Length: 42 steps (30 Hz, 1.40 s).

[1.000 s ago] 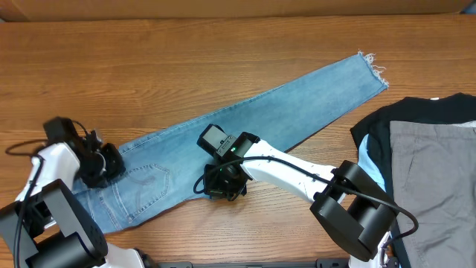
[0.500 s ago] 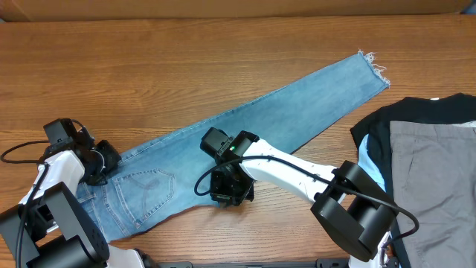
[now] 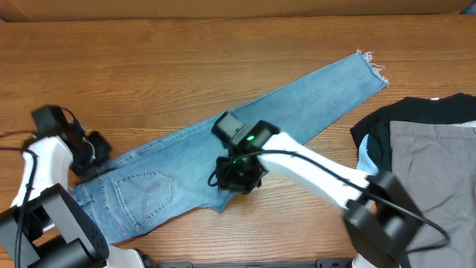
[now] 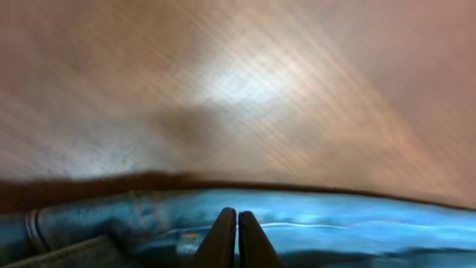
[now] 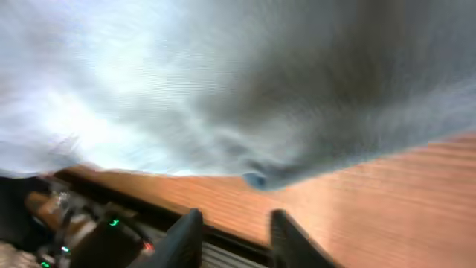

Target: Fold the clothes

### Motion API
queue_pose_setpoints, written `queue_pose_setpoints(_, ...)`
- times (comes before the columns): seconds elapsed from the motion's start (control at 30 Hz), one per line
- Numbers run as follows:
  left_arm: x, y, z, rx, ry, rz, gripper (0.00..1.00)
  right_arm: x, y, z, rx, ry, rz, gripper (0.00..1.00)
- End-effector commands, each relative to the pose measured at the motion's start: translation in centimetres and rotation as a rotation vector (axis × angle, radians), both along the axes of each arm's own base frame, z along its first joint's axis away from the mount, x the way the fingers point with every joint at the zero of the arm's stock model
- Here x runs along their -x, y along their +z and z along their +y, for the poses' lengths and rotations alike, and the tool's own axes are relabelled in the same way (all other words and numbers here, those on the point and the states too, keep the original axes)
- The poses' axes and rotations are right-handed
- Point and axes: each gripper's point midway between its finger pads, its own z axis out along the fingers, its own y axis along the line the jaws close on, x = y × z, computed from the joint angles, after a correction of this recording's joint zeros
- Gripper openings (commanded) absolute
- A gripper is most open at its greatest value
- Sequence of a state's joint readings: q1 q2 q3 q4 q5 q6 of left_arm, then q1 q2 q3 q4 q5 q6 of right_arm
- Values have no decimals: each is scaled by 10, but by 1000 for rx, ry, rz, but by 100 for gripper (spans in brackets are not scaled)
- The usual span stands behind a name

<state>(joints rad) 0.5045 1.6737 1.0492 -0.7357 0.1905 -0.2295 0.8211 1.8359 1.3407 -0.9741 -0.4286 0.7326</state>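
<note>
The clothes are light-blue jeans (image 3: 282, 112) lying flat on a diagonal, frayed hem (image 3: 372, 68) at the upper right, waist and back pocket (image 3: 152, 186) at the lower left. My left gripper (image 3: 91, 147) sits at the waist edge. In the left wrist view its fingers (image 4: 236, 227) are pressed together on the denim (image 4: 349, 227). My right gripper (image 3: 238, 175) hovers at the leg's near edge around mid-length. In the right wrist view it (image 5: 236, 238) stands open with bare wood between the fingers, and the denim (image 5: 223, 82) lies just beyond them, blurred.
A pile of black and grey garments (image 3: 431, 156) fills the right side of the wooden table (image 3: 186, 67), with a light-blue piece (image 3: 368, 160) at its left edge. The table's front edge runs close below both arms.
The right gripper has opened, let go of the leg's near edge and shifted slightly right. The left gripper has moved up and left at the waist, and the seat now lies flatter.
</note>
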Motion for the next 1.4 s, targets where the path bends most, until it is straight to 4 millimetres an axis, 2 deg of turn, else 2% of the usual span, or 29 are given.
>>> queue_pose_setpoints(0.0,-37,45,-12,86,-101,-167,8,-13,32,3,-98,83,-140,15)
queue_pose_setpoints(0.1,-45,60,-22,119,-141,-201,9,-20,22,0,-58,52,-159,10)
queue_pose_setpoints(0.23,-44,60,-36,122,-203,-183,9,-20,-12,-3,-3,-11,-105,7)
queue_pose_setpoints(0.4,-39,57,-58,138,-284,-146,10,-3,-64,-35,145,-182,75,5)
queue_pose_setpoints(0.57,-37,55,-86,148,-390,-120,12,8,-79,-36,67,-218,203,6)
queue_pose_setpoints(0.7,-32,49,-111,123,-486,-74,18,5,-77,-39,58,-235,220,4)
queue_pose_setpoints(0.8,-22,40,-126,105,-533,-19,16,-1,-63,-44,33,-213,189,4)
queue_pose_setpoints(0.9,-10,22,-131,70,-517,49,12,-14,-31,-34,-62,-141,81,5)
queue_pose_setpoints(1.0,-4,2,-132,47,-496,65,7,-26,9,-21,-174,-63,-50,4)
queue_pose_setpoints(1.1,3,-19,-134,46,-482,61,4,-33,33,-13,-245,-64,-115,4)
queue_pose_setpoints(1.23,11,-42,-131,27,-431,53,4,-31,25,-9,-233,-92,-87,4)
queue_pose_setpoints(1.37,14,-55,-124,-20,-416,45,4,-11,-8,2,-179,-98,3,4)
